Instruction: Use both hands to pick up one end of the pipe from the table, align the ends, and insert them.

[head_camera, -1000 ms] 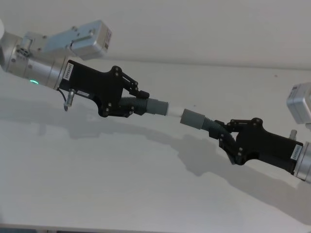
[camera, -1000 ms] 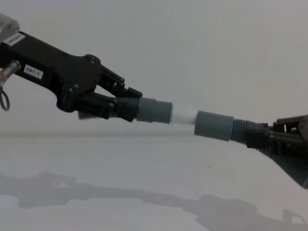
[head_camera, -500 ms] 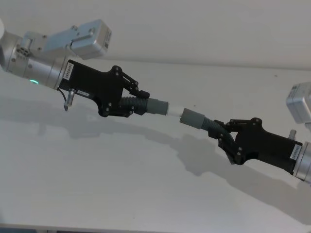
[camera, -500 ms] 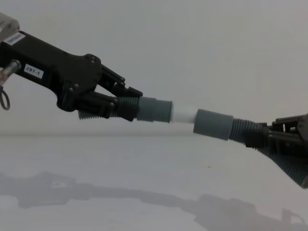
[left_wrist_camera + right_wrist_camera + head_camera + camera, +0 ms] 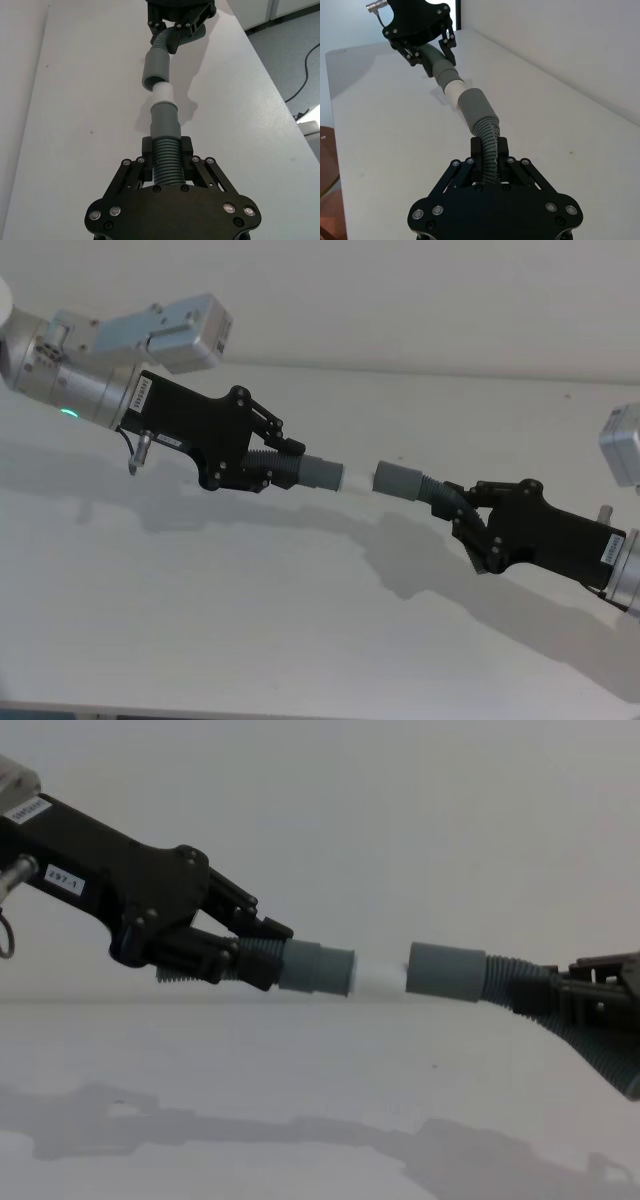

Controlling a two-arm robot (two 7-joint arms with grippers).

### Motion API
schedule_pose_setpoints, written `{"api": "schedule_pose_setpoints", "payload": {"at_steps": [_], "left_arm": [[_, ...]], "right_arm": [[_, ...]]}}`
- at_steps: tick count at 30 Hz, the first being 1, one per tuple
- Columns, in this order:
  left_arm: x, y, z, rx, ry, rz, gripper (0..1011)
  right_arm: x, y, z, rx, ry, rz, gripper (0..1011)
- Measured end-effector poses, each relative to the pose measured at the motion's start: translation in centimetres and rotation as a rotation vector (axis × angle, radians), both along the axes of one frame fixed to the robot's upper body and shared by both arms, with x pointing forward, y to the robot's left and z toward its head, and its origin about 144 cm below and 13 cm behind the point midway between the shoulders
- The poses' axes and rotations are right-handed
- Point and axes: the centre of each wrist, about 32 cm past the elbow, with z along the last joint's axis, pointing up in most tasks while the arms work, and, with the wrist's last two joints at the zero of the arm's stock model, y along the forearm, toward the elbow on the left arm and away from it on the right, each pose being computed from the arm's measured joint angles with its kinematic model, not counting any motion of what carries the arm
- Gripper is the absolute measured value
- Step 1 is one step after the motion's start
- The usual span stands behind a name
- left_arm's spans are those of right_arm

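Now, the black plastic left gripper (image 5: 283, 456) has its fingers clamped on the ribbing of the nearly straight dark grey ribbed hose piece (image 5: 320, 474). The black plastic right gripper (image 5: 462, 512) pinches the curved dark grey ribbed hose piece (image 5: 438, 496) — both held in the air above the wide white matte bench (image 5: 250, 620). The narrow white tip (image 5: 378, 978) sits right at the mouth of the plain grey cuff (image 5: 445, 972); whether it has entered, I cannot tell. Best approach, I'd say — level the two axes, then push straight along them; a tilt could catch the rim.
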Motion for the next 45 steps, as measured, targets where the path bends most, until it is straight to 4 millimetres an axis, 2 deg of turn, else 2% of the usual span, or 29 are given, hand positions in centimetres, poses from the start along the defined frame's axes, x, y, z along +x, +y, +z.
{"api": "schedule_pose_setpoints", "payload": {"at_steps": [45], "left_arm": [[0.5, 0.5, 0.0, -0.033, -0.007, -0.006, 318]], "right_arm": [[0.0, 0.1, -1.3, 0.008, 0.076, 0.017, 173]]}}
